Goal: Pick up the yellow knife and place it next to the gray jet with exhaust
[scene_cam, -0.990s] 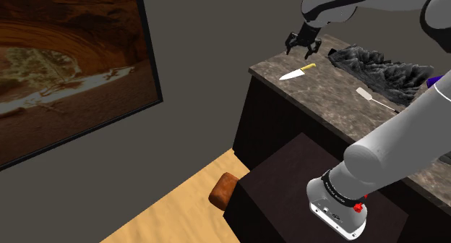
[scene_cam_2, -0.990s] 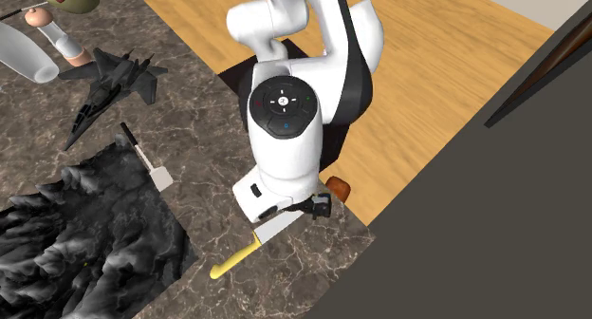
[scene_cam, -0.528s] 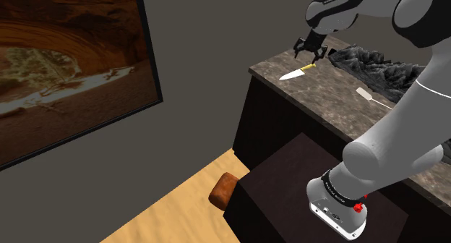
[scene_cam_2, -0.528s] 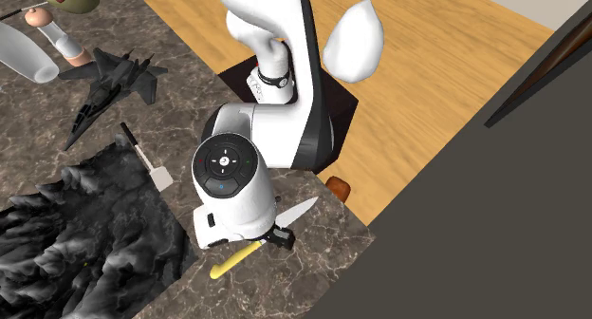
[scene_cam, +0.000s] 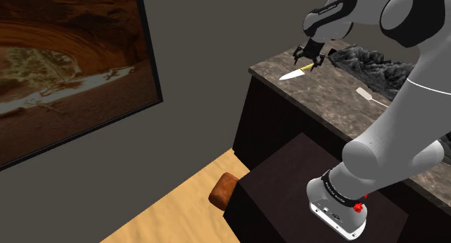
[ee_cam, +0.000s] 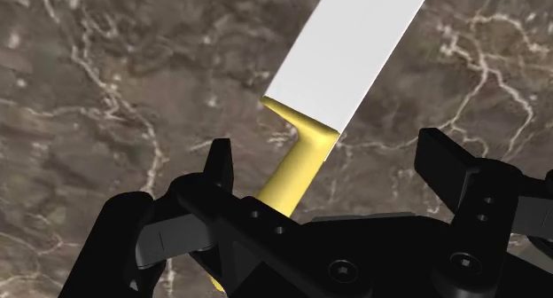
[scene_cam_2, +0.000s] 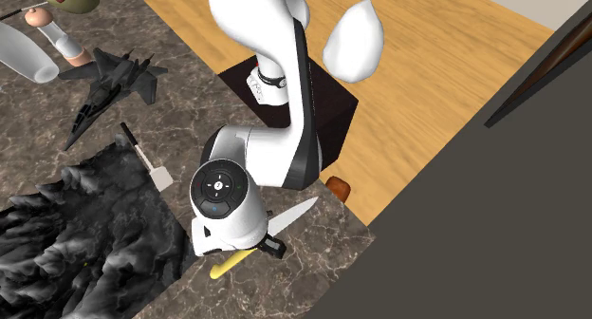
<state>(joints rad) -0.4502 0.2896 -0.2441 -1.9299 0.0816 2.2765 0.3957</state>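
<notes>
The gripper hangs low over the yellow knife, its fingers spread wide on either side of the handle, gripping nothing. The knife lies flat near a corner of the marble counter, well apart from the gray jet. Its long axis runs through the finger gap, slightly askew. The blade tip points at the counter's nearby edge and the handle points inward. Best to centre on the handle, square the wrist, lower, then close
</notes>
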